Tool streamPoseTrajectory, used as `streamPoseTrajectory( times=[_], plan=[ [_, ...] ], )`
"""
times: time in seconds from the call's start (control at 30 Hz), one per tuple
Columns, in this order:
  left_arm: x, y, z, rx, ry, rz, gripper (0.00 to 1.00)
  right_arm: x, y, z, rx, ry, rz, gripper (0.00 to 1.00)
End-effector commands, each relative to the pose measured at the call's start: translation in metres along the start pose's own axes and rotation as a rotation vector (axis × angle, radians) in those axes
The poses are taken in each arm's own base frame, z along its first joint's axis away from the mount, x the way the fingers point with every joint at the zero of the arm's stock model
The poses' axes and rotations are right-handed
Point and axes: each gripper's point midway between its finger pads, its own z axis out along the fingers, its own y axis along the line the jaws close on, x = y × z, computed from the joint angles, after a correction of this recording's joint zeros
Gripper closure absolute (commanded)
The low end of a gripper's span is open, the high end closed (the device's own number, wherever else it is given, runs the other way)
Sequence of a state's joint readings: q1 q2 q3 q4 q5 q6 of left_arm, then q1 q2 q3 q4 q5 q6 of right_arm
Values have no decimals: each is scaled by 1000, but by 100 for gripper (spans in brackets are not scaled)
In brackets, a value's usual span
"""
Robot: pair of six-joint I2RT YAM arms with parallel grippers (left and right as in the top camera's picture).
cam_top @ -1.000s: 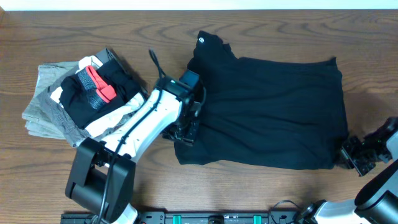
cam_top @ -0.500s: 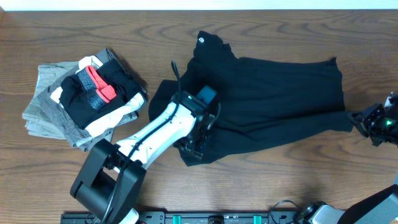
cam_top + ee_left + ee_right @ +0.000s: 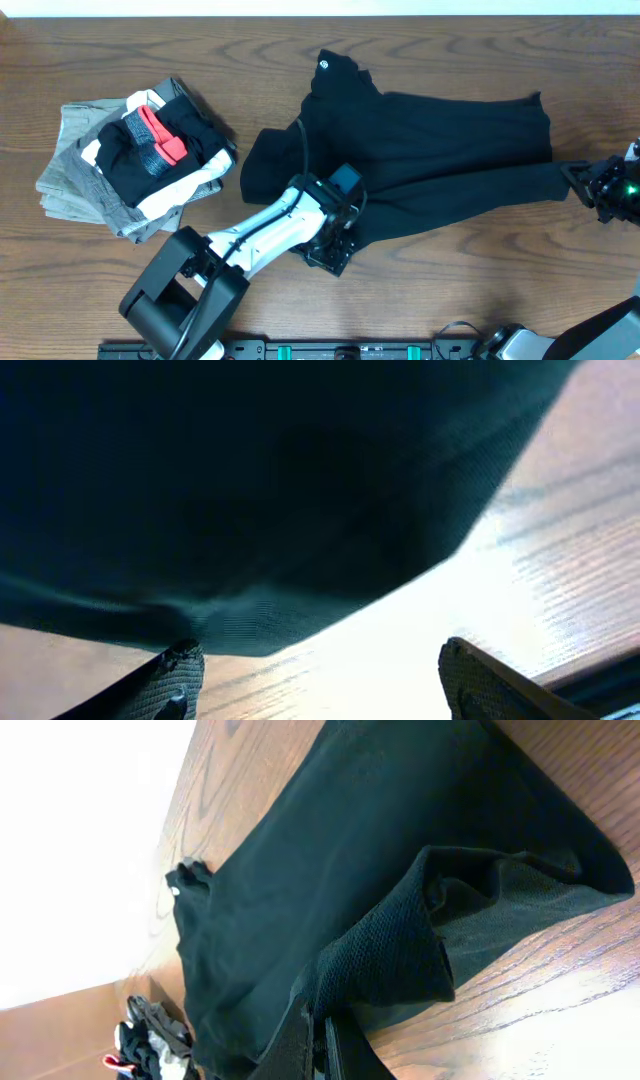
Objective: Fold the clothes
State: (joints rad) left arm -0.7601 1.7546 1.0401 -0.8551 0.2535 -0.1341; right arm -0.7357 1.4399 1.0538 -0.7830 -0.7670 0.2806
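We logged black T-shirt centre-right of overhead frame, on desk, lower edge bunched. Left gripper wide, holding nothing, at lower-centre hem. Right gripper pinched on shirt corner, right edge. Judged fold barely begun; most left.

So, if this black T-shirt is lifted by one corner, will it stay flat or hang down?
Likely floppy: the black T-shirt bunches into soft folds where the right pincer pinches its corner. Probably light too, as that one pinch stretches a long strip of it across the table.
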Motion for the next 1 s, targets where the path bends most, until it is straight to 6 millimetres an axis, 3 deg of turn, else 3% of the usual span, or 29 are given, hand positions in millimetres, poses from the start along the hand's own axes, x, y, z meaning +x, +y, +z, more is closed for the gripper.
streamPoseTrajectory(
  times=[0.0, 0.07, 0.23, 0.37, 0.47, 0.6, 0.73, 0.83, 0.97],
  plan=[
    [3, -3, 4, 4, 16, 12, 23, -4, 10, -5, -31, -14, -3, 99],
    [3, -3, 6, 3, 20, 15, 23, -4, 9, -5, -31, -13, -2, 99],
    [-2, 4, 16, -29, 26, 16, 54, -4, 9, -5, -31, -13, 3, 99],
    [-2, 7, 21, -47, 35, 14, 67, -4, 10, -5, -32, -14, 5, 99],
    [0, 17, 20, -104, 42, 6, 94, -4, 10, -5, -32, -14, 16, 99],
    [13, 26, 4, -166, 100, -52, 94, -3, 9, -5, -29, -9, 20, 99],
    [23, 20, -35, -172, 126, -57, 94, 1, 2, -5, 5, 3, 41, 99],
    [29, 14, -71, -164, 90, -52, 94, 10, -12, -6, 82, 26, 61, 99],
    [46, 11, -103, -150, 28, -44, 94, 33, -41, -14, 254, 93, 75, 99]
  ],
)
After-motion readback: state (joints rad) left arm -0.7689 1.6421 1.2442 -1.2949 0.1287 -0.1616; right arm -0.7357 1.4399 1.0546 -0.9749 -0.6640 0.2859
